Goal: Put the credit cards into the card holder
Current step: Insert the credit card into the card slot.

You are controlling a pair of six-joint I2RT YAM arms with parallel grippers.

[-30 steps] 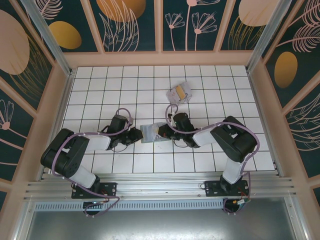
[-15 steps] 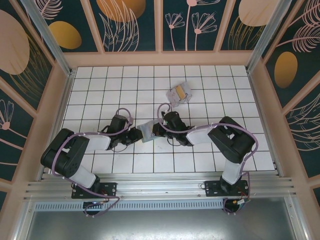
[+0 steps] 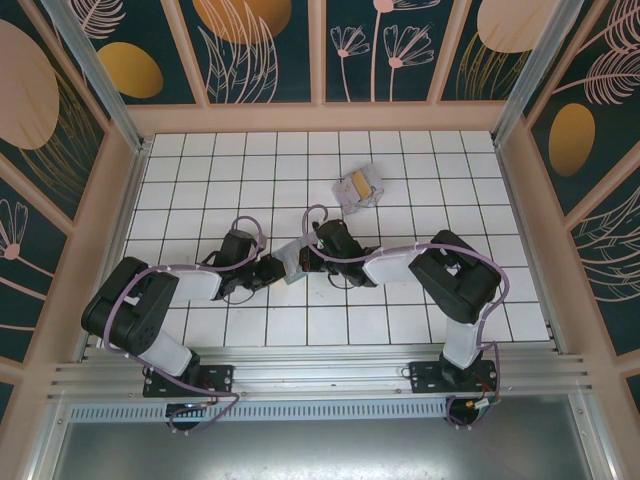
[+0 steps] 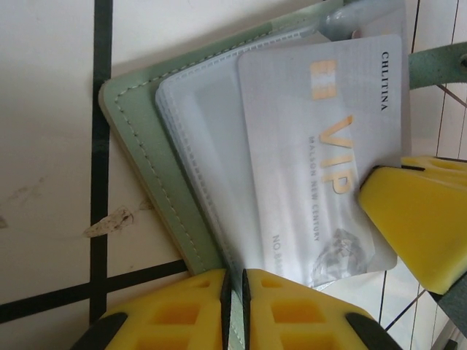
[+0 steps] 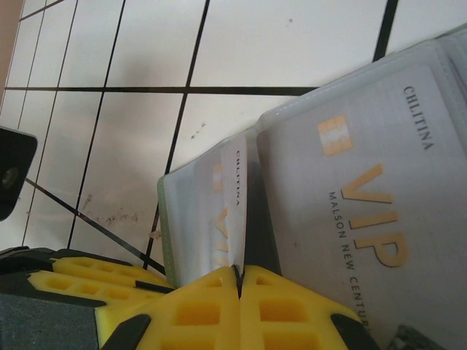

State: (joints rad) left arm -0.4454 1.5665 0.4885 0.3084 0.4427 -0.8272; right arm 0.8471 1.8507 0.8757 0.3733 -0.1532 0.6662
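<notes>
The sage-green card holder [image 3: 290, 257] lies open between the two grippers. My left gripper [image 4: 235, 292] is shut on the holder's near edge, beside its green cover [image 4: 139, 146] and clear sleeves. My right gripper [image 5: 239, 281] is shut on a silver credit card [image 5: 238, 204] seen edge-on, with its far end at the holder's clear sleeves [image 5: 193, 211]. A silver VIP card [image 5: 365, 211] lies flat on the holder's inside, and the one in my right gripper shows as the VIP card [image 4: 314, 160] in the left wrist view. The other credit cards [image 3: 358, 187], pale with one yellow, lie farther back on the tiles.
A white tiled floor [image 3: 450, 200] is walled by wooden panels on three sides. The right gripper's yellow finger [image 4: 416, 219] crowds the holder from the right. Both arms [image 3: 180, 285] meet near the floor's middle.
My right gripper has moved left with its card, up to the holder. The holder's free half has tilted a little. The left gripper has kept its place and grip.
</notes>
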